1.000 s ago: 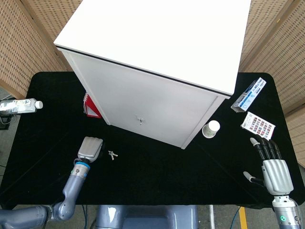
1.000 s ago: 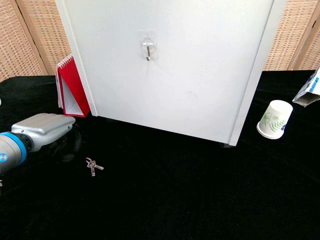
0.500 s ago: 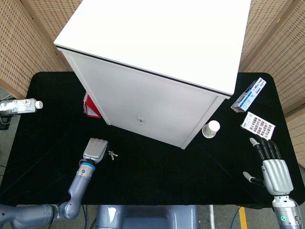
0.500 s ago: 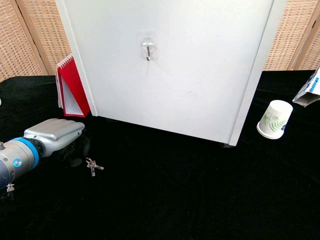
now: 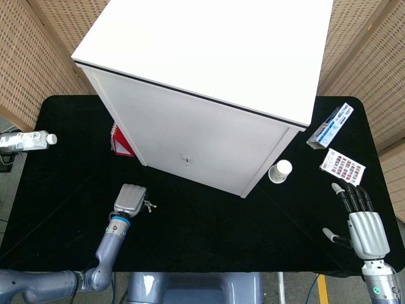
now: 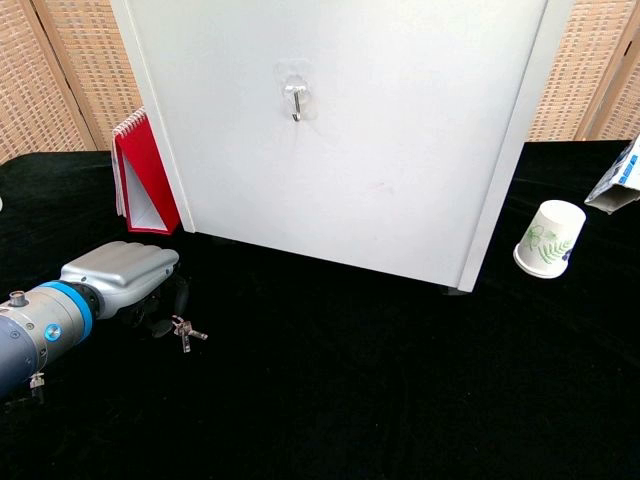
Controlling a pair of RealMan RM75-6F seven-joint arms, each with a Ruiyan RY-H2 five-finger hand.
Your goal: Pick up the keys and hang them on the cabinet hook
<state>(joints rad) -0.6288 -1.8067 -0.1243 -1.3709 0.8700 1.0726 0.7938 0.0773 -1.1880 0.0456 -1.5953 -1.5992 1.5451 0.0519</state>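
Observation:
The keys [image 5: 149, 204] [image 6: 187, 332] lie flat on the black table, in front of the white cabinet [image 5: 209, 63] [image 6: 380, 150]. My left hand [image 5: 130, 198] [image 6: 120, 278] hovers just left of them, back up and dark fingers hanging down beside the key ring; nothing is held, and contact cannot be made out. The metal hook [image 6: 294, 103] [image 5: 185, 159] sits on the cabinet's front face, well above and to the right of the keys. My right hand [image 5: 362, 218] rests near the table's front right edge with fingers spread and empty; the chest view does not show it.
A red desk calendar stands by the cabinet's left side. A paper cup [image 6: 548, 238] [image 5: 280, 171] stands upside down at the cabinet's right corner. A box [image 5: 330, 125], a colour card [image 5: 342, 166] and a bottle [image 5: 25, 140] lie further out.
My left hand has slid right and slightly down, closing the gap until its fingers stand next to the key ring. The keys and the right hand have not moved.

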